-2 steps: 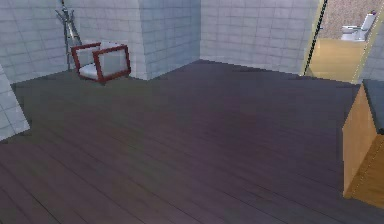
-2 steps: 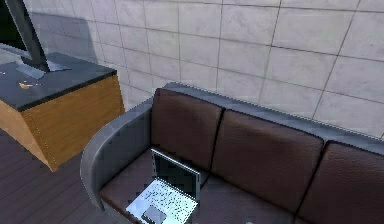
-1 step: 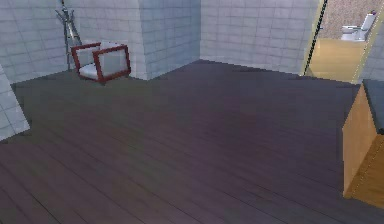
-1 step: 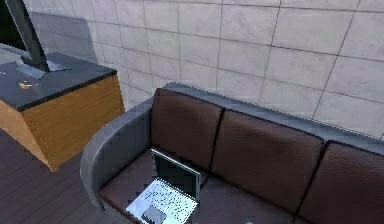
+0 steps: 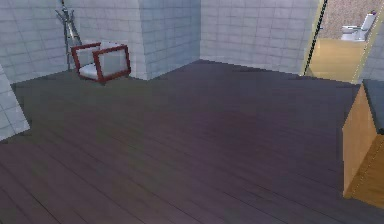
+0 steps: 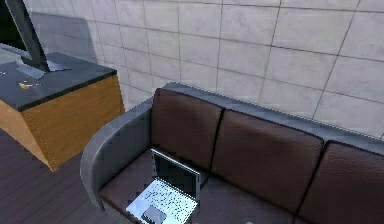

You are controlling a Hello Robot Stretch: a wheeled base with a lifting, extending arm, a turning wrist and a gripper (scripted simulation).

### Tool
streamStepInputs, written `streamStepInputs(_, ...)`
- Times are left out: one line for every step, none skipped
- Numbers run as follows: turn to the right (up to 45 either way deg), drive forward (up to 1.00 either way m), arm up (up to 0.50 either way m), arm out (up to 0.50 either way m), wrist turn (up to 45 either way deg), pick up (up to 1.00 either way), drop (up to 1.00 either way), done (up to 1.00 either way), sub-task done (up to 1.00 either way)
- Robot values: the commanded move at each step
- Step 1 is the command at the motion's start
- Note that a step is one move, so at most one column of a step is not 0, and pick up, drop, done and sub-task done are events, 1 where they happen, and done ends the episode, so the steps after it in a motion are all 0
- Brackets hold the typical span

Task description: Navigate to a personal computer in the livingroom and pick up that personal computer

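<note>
Hinged silver laptop (image 6: 167, 192) lies on brown cushioned sofa (image 6: 255, 150) (end effector's state: cannot tell).

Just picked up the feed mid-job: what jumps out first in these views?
An open laptop lies on the left seat of the brown sofa in the arm side view. In the forward view, a red-framed chair stands by the far wall, upper left.
</note>
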Motion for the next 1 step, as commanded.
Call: streamStepInputs(0.0, 0.0, 0.0, 0.0, 45.0, 0.0, 0.0, 0.0, 0.0)
